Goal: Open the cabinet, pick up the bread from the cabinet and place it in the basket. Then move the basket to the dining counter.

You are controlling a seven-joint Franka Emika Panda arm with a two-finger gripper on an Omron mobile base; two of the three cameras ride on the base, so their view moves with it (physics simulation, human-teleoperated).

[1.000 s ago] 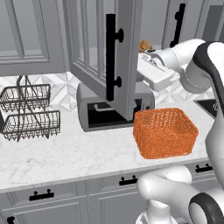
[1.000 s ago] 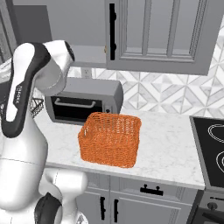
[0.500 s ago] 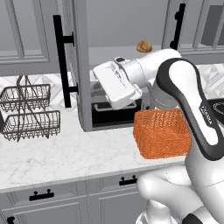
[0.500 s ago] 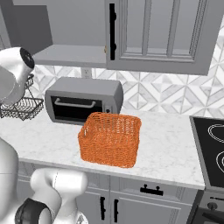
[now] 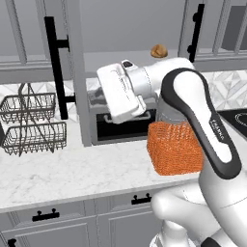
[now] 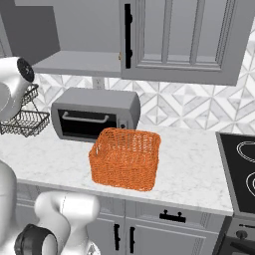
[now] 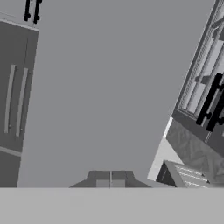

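One cabinet (image 5: 72,72) is standing open above the worktop, its door (image 5: 58,72) swinging out edge-on. One toaster oven (image 6: 94,113) is sitting on the marble, and one orange basket (image 6: 125,158) is resting just in front of it. One two-tier wire rack (image 5: 31,123) is standing to the left. One bread (image 5: 158,50) is lying on the cabinet shelf. The gripper (image 7: 110,178) is pointing at a grey panel, tips pressed together and holding nothing.
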